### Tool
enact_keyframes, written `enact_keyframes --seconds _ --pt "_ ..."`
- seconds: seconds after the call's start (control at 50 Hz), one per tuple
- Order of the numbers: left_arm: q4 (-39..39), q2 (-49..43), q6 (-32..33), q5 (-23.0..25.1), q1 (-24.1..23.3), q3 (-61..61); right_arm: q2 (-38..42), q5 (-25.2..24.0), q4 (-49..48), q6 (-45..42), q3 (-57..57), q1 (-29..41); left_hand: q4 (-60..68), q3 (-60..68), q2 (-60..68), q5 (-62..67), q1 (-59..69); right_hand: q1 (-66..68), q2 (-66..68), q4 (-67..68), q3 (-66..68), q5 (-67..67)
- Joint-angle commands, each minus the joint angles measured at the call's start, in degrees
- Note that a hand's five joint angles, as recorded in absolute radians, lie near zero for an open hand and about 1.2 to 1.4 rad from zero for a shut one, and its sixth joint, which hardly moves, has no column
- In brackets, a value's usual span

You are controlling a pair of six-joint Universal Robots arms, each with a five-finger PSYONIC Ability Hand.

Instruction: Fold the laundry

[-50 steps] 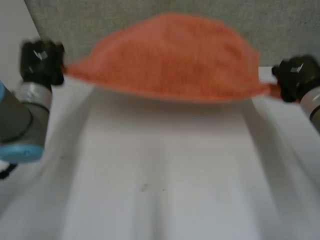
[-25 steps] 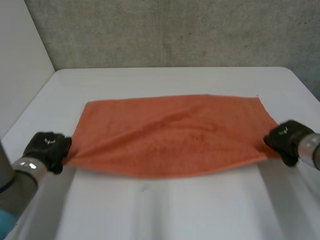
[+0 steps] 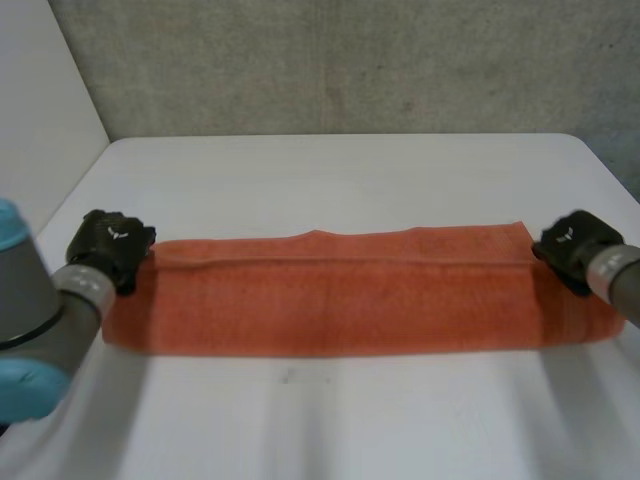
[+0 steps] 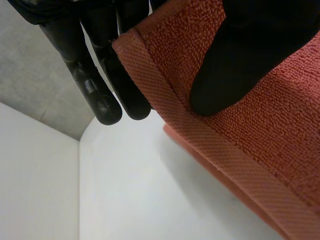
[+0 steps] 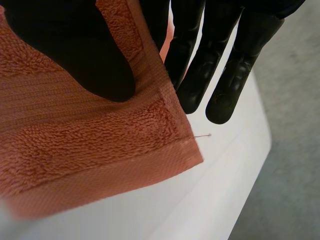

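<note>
Now, towel: the orange towel [image 3: 340, 295] is being folded on the white bench [image 3: 330, 170] into a long narrow strip, its upper layer still held up, and at the left corner a second layer shows beneath the upper one.
Long axis: it runs across the bench from one hand to the other, so each arm has one short end on its own side.
Left hand: the left hand [image 3: 108, 247] is at the far left corner and pinches the upper layer between thumb and fingers [image 4: 95, 95], a little above the lower layer.
Right hand: the right hand [image 3: 572, 248] is at the far right corner, with the thumb on the cloth and the fingers [image 5: 235, 75] behind it, pinching.
Nearer hand: neither, because the middle of the towel is well apart from both.
Step, as I judge: the lengthwise fold is still being brought over, and the corners are not yet released.
Next move, probably: one short end goes over to the other along the long axis, with the edges kept matched.
</note>
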Motion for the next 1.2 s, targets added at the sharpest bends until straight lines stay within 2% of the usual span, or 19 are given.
enact_keyframes --seconds 0.02,0.1,0.22,0.34,0.36,0.38,0.4,0.42,0.44,0.46,0.54,0.68,0.74,0.84,0.9,1.06,1.2 --pt "3.2 -14.9 0.3 -8.7 -2.5 13.9 11.0 -0.1 -10.6 4.5 -11.6 3.0 11.5 11.6 11.2 15.2 14.7 24.2 12.3 11.6 12.1 13.0" --pt "3.2 -20.2 0.3 -9.7 -3.0 19.7 16.8 0.0 -14.5 4.5 -18.0 5.2 11.5 11.6 11.2 15.2 14.7 24.2 12.3 11.6 12.1 13.0" --pt "3.5 -22.9 0.1 -9.5 -3.2 22.8 22.3 0.1 -16.4 4.5 -23.8 6.2 11.5 11.6 11.2 15.2 14.7 24.2 12.3 11.6 12.1 13.0" --pt "7.9 -26.3 0.3 -9.4 -4.2 25.8 27.2 1.2 -18.8 4.5 -29.0 7.0 11.5 11.6 11.2 15.2 14.7 24.2 12.3 11.6 12.1 13.0" --pt "8.5 -26.3 0.3 -9.3 -4.2 25.8 27.5 1.7 -19.1 4.5 -29.4 7.2 11.5 11.6 11.2 15.2 14.7 19.4 7.5 6.8 7.3 8.2" --pt "8.5 -26.3 0.3 -9.3 -4.2 25.8 28.2 2.8 -19.4 4.5 -30.0 7.4 11.5 11.6 11.2 15.2 14.7 -22.7 -34.6 -35.3 -34.8 -34.0" --pt "9.9 -26.3 0.3 -9.1 -4.2 25.5 28.4 3.6 -19.4 4.5 -30.1 7.5 11.5 11.6 11.2 15.2 14.7 -40.6 -52.5 -53.2 -52.7 -51.9" --pt "10.9 -26.3 0.5 -9.0 -4.7 25.0 28.4 3.6 -19.4 4.5 -30.1 7.5 -15.3 -15.2 -15.5 -11.6 -12.1 -40.8 -52.7 -53.4 -52.9 -52.1" --pt "11.4 -26.1 0.7 -9.0 -5.3 24.8 28.4 5.0 -19.5 4.5 -30.1 7.6 -48.7 -48.6 -49.0 -45.0 -45.5 -45.8 -57.7 -58.4 -57.9 -57.0" --pt "11.6 -25.9 0.7 -9.0 -6.0 24.5 28.5 6.6 -19.4 4.9 -30.1 7.7 -58.5 -58.4 -58.8 -54.8 -55.3 -45.8 -57.7 -58.4 -57.9 -57.0" --pt "11.9 -24.4 0.4 -9.0 -7.0 23.9 27.0 9.5 -18.9 10.2 -29.0 7.7 -58.5 -58.4 -58.8 -54.8 -55.3 -45.8 -57.7 -58.4 -57.9 -57.0" --pt "11.8 -19.2 -0.1 -9.3 -7.0 21.1 16.7 9.0 -14.6 24.0 -22.6 6.9 -58.5 -58.4 -58.8 -54.8 -55.3 -45.8 -57.7 -58.4 -57.9 -57.0" --pt "11.6 -14.5 -0.2 -9.3 -6.9 16.4 11.1 5.5 -9.4 28.7 -18.1 6.3 -58.5 -58.4 -58.8 -54.8 -55.3 -45.8 -57.7 -58.4 -57.9 -57.0" --pt "11.7 -8.4 -0.9 -9.0 -7.1 9.1 4.7 -2.1 -2.6 30.0 -12.0 1.5 -58.5 -58.4 -58.8 -54.8 -55.3 -45.8 -57.7 -58.4 -57.9 -57.0" --pt "11.8 -5.5 -3.1 -9.0 -7.6 5.4 2.3 -5.0 0.6 30.0 -8.9 -1.2 -58.5 -58.4 -58.8 -54.8 -55.3 -45.8 -57.7 -58.4 -57.9 -57.0" --pt "11.9 -3.2 -13.4 -8.9 -9.7 1.2 1.8 -6.5 1.2 29.6 -2.2 -6.0 -58.5 -58.4 -58.8 -54.8 -55.3 -34.4 -46.3 -47.0 -46.5 -45.7" --pt "12.0 -3.0 -15.7 -8.9 -9.9 0.8 2.6 -9.6 -3.7 29.2 0.4 -7.7 -58.5 -58.4 -58.8 -54.8 -55.3 -28.9 -40.8 -41.5 -41.0 -40.1"
